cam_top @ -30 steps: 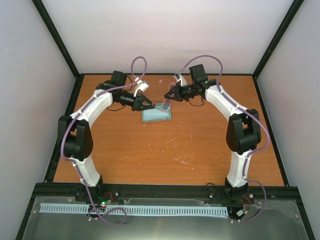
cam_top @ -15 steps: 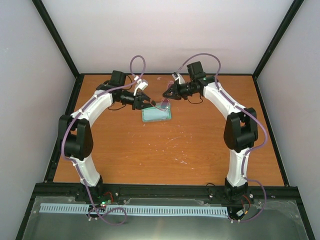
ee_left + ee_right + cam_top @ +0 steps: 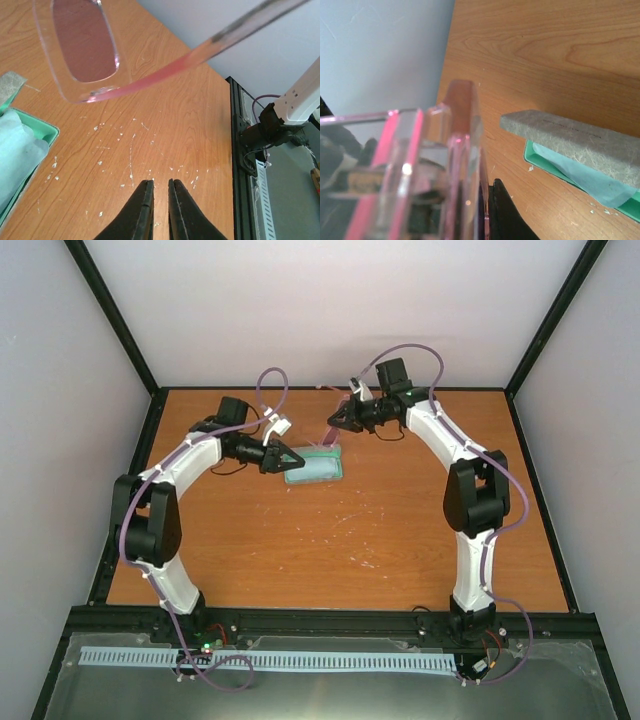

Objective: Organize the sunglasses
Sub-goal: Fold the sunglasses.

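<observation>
From the overhead feed I see the right tool (image 3: 334, 422) at the far middle of the bench (image 3: 400, 530). It is clamped on the sunglasses (image 3: 85, 42), which hang in the air above the far edge of the open grey case (image 3: 313, 470). That arm's wrist feed is filled only in its lower left by the pink frame, right up against the lens. The left tool (image 3: 160, 192) hovers just left of the case, its fingers together with only a sliver between them and nothing held. A pale cloth (image 3: 15, 145) lies on the case's teal lining.
</observation>
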You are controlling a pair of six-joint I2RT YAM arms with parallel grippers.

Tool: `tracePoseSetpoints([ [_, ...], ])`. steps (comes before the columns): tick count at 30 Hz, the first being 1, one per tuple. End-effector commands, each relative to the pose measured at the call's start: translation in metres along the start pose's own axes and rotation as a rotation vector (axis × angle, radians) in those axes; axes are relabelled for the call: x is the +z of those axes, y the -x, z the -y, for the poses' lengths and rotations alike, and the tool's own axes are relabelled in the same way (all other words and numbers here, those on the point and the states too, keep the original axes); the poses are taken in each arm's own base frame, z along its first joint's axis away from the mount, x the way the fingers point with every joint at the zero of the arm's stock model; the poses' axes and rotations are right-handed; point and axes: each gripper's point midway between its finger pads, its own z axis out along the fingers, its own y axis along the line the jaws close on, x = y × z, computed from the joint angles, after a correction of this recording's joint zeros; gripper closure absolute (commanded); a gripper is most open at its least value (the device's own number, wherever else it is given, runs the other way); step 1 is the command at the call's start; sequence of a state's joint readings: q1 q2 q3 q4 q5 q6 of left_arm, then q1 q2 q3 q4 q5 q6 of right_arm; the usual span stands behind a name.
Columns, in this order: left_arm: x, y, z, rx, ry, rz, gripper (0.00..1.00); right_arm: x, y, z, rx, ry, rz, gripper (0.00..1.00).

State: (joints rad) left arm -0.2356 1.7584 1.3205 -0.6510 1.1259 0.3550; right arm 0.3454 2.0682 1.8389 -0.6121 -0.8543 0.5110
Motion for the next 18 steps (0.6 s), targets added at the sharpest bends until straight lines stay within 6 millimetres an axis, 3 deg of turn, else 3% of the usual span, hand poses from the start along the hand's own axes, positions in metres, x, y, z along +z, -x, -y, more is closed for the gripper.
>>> tracePoseSetpoints([
  [1,-0.011,0.025,0.018,0.082,-0.015,0.067,0.88,0.004,0.006,-0.010,-0.011,0.029,0.003,0.97],
  [8,-0.007,0.053,0.008,0.046,-0.058,0.130,0.87,0.024,-0.017,-0.025,-0.038,0.046,-0.059,0.97],
  [18,0.008,0.056,-0.024,-0.029,-0.051,0.157,0.87,0.020,-0.047,-0.047,-0.064,0.109,-0.112,0.97],
])
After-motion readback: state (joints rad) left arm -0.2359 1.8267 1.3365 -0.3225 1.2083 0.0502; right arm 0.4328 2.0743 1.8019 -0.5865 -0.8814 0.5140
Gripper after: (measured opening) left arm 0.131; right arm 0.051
